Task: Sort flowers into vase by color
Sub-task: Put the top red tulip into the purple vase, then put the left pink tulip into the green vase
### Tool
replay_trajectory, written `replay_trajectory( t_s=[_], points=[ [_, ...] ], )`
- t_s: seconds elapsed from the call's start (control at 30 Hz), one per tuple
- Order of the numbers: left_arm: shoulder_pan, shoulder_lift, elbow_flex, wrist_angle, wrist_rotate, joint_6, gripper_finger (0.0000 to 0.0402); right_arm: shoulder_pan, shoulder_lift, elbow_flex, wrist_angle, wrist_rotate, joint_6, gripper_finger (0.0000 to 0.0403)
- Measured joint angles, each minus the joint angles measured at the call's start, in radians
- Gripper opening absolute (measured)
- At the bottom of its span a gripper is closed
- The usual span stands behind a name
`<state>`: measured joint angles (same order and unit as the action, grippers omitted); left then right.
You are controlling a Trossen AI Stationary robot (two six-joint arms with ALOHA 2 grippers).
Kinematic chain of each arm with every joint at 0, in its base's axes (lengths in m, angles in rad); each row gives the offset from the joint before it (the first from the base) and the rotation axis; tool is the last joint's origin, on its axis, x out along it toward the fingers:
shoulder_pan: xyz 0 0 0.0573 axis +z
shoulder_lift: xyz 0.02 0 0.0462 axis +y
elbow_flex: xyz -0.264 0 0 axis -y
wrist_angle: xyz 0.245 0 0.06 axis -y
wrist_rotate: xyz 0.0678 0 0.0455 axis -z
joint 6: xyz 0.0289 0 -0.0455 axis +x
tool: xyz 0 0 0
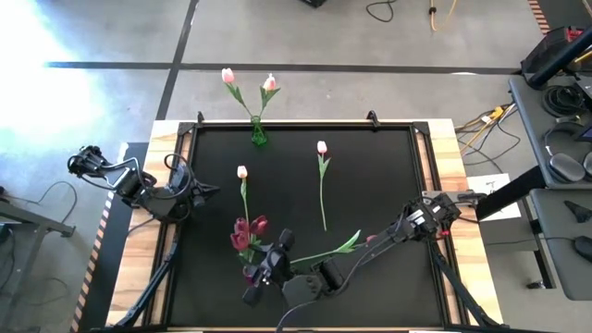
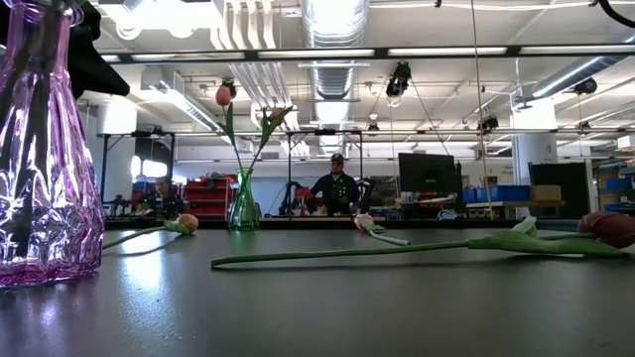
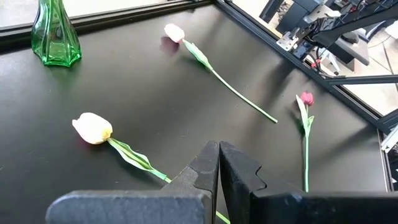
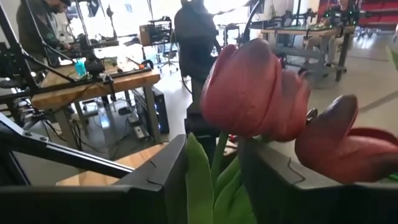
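A dark red tulip seems to have its stem between the open fingers of the right gripper, probably above the purple vase. The left gripper is pinched together empty. A cream tulip is found just ahead, its stem pointed back at those fingers.

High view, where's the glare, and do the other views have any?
High view: the floor washes out white at the top left. Low view: ceiling lights reflect off the dark table. Right wrist view: bright backlight behind the dark tulips.
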<state>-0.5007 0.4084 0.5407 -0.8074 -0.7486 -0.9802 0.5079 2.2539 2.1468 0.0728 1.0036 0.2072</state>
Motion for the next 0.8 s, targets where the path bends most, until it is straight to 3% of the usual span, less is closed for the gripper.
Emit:
replay_trajectory(
  t_s=[0.4, 0.53, 0.8],
  points=[
    [0.000, 0.000, 0.000, 0.001, 0.016, 0.000, 0.0000, 0.000, 0.000, 0.051, -0.056, -0.004, 0.019, 0.0172],
    [0.000, 0.000, 0.000, 0.002, 0.018, 0.000, 0.0000, 0.000, 0.000, 0.096, -0.231, -0.024, 0.167, 0.0198],
    [0.000, 0.000, 0.000, 0.002, 0.019, 0.000, 0.0000, -0.005, 0.000, 0.153, -0.496, -0.174, 0.417, 0.0244]
  ],
)
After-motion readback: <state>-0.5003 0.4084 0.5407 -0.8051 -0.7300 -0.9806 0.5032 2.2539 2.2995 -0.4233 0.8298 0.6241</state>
